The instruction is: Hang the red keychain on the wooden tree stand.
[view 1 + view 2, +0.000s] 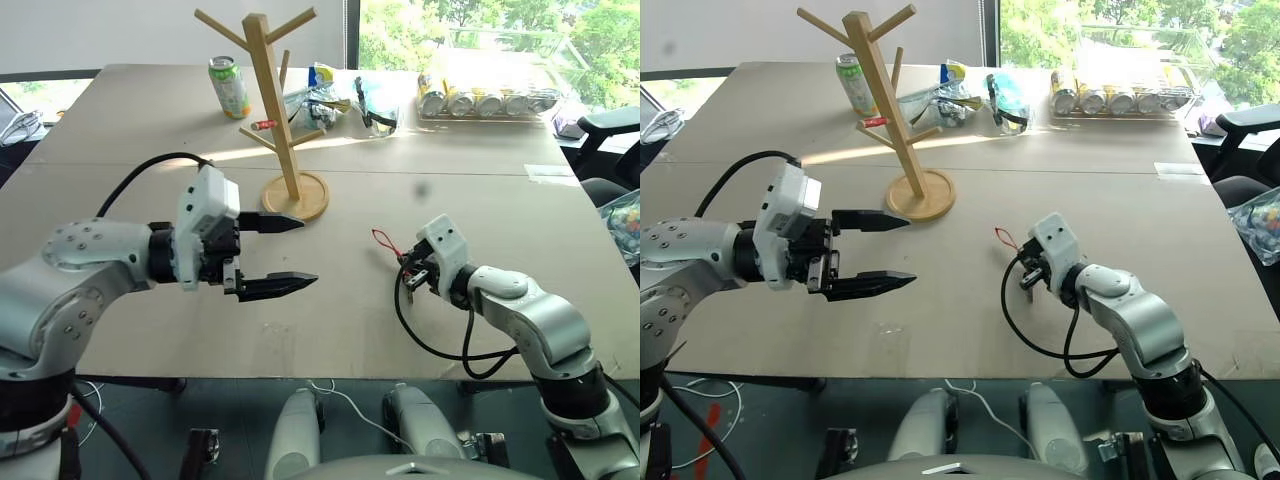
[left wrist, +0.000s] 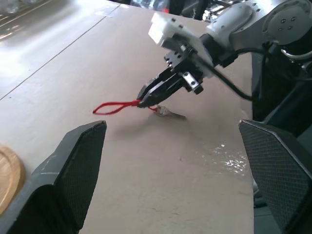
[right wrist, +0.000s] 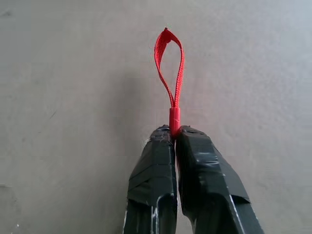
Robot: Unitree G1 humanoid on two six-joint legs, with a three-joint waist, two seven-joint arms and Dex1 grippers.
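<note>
1. The right pincer (image 1: 408, 254) is closed tight on the keychain (image 3: 171, 73), clamping the cord just below its red crimp; the loop sticks out past the tips.
2. In the left wrist view the keychain's loop (image 2: 114, 106) hangs level from the pincer tips just above the counter (image 2: 58, 68), and the silver key (image 2: 168, 113) lies under the tips, at or just above the surface.
3. The left pincer (image 1: 290, 255) is wide open and holds nothing, its two black fingers pointing toward 3 o'clock above the counter.
4. The stand (image 1: 272, 110) is upright at 11 o'clock from the keychain, well apart from it, its round base (image 1: 312, 205) just beyond the left pincer's upper finger. Its pegs are bare.
5. A green can (image 1: 229, 86) stands at 10 o'clock from the stand's post, near it.
6. Loose clutter (image 1: 335, 100) sits behind the stand, and a tray of cans (image 1: 485, 100) lies at 2 o'clock on the counter's far side.
</note>
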